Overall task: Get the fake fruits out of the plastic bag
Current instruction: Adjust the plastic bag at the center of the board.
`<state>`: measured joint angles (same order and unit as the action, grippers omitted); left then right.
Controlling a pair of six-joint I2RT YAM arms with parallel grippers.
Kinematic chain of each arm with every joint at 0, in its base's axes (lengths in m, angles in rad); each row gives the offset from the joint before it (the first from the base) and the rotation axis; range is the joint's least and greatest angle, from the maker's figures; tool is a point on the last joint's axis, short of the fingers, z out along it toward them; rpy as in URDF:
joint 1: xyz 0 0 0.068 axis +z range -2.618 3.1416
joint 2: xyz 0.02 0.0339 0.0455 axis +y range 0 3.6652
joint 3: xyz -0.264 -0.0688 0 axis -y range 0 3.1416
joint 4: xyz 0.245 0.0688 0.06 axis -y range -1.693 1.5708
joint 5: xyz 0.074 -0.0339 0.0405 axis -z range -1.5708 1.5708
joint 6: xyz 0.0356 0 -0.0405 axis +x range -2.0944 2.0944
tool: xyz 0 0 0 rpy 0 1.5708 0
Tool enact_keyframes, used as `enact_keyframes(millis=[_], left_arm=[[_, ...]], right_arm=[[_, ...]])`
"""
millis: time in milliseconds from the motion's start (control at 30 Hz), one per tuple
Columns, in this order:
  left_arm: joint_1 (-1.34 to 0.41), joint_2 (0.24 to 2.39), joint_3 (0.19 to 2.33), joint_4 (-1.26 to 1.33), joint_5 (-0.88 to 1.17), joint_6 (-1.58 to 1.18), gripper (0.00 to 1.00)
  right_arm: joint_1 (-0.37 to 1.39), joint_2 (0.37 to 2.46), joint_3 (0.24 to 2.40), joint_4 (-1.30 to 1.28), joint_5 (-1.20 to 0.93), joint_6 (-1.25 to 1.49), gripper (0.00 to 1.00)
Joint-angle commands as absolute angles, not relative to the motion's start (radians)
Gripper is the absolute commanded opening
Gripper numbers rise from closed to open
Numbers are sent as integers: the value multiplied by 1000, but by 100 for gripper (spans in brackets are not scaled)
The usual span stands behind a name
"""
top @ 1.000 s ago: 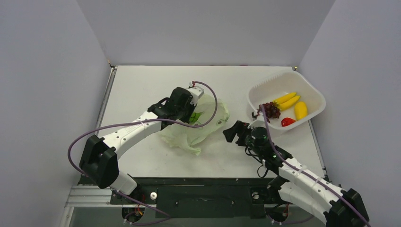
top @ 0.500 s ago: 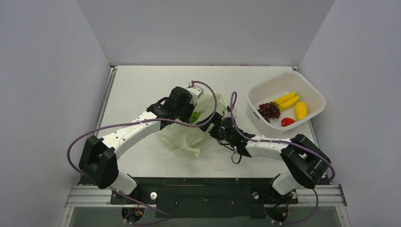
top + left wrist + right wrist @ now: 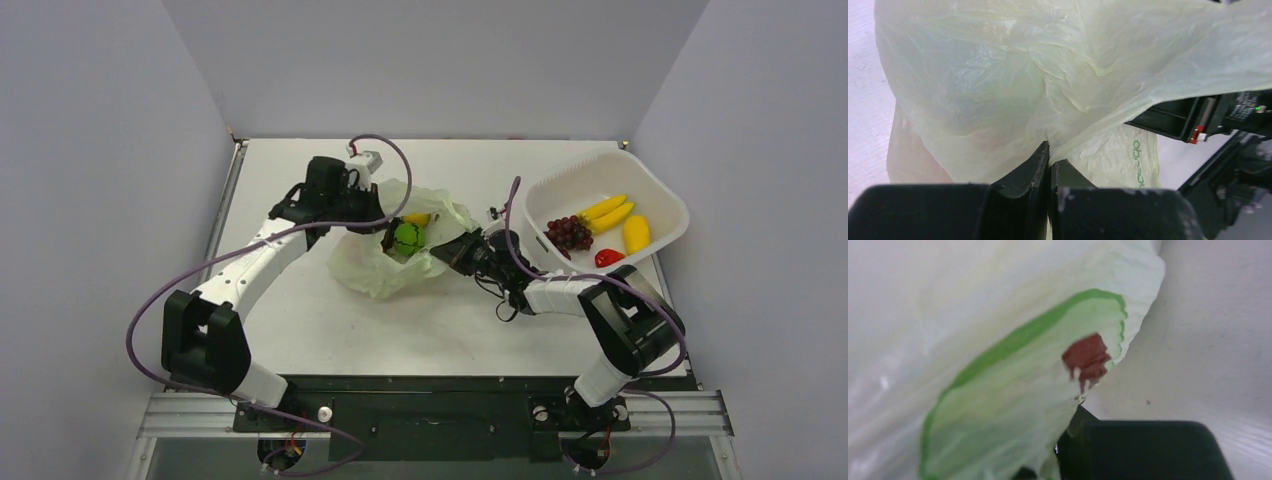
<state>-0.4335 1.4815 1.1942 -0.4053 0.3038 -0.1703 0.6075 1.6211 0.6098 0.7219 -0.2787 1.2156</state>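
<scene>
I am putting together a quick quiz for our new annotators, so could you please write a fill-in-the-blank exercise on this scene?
The left claw is pinched ____ on the plastic bag.
The round fruit showing in the bag's mouth is ____ in colour.
In the top view, the white basket stands to the ____ of the bag.
Missing words: shut; green; right.

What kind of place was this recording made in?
Most likely a lab robot test cell: plain walls box in a white table, two robot arms are bolted to its near edge, and the only goods are a plastic bag and a basket of toy fruit.
</scene>
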Motion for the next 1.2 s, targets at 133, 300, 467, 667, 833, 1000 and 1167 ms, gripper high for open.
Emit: enact_keyframes(millis=[133, 300, 467, 667, 833, 1000, 1167], left_arm=[[-227, 1589, 1405, -350, 715, -450, 0], [-94, 1653, 1489, -370, 767, -561, 0], [36, 1670, 1505, -275, 827, -684, 0], [41, 1774, 1652, -420, 819, -623, 0], [11, 1804, 1663, -577, 733, -513, 1], [-34, 1768, 1772, -762, 623, -390, 44], [-42, 1644, 1798, -880, 510, -342, 67]], right_arm=[[531, 1498, 811, 291, -482, 906, 0], [488, 1437, 864, 161, -527, 834, 0], [459, 1404, 839, 151, -594, 837, 0], [472, 1364, 742, 192, -579, 841, 0], [549, 1371, 745, 174, -508, 818, 0], [597, 1373, 837, 74, -412, 758, 1], [640, 1359, 902, -29, -332, 711, 23]])
